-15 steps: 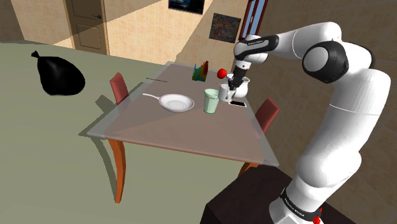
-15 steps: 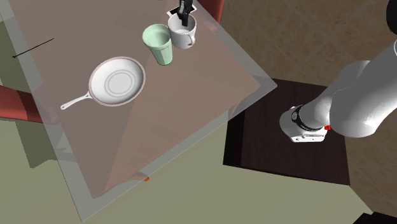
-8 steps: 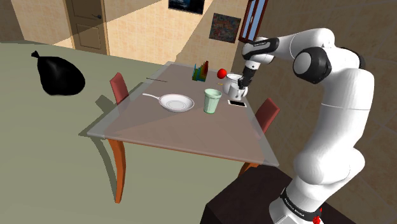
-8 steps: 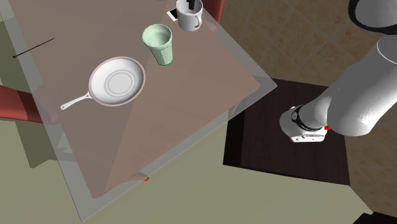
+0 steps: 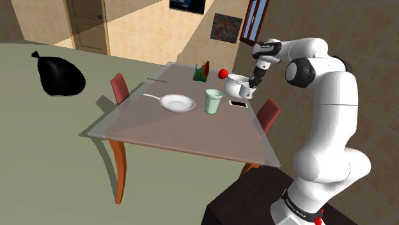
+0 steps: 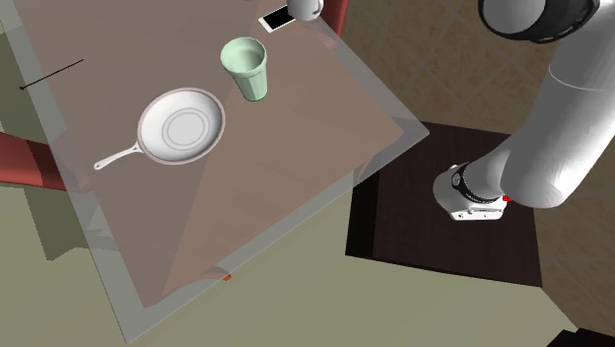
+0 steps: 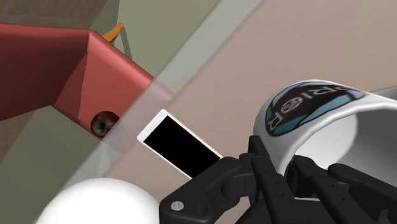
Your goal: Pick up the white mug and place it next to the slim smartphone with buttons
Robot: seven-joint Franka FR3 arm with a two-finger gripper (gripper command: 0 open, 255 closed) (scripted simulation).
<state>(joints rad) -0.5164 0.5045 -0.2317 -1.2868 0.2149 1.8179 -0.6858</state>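
Arm [image 5: 334,102] stretched high; gripper [image 5: 255,82] clasps white mug [image 5: 238,85] aloft

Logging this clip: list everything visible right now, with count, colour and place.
table: one, brownish top, orange legs
frying pan: one, white, on the table
cup: one, green, beside the frying pan
smartphone: one, black screen, flat on the table
white mug: one, teal logo, held by the gripper near the smartphone
small sphere: one, red, by the table's far edge
upright items: several, green, blue, far table end
chairs: two, red, at the table
bag: one, black, on the floor
arm: one, white, on a dark stand
gripper: one, black, shut on the white mug
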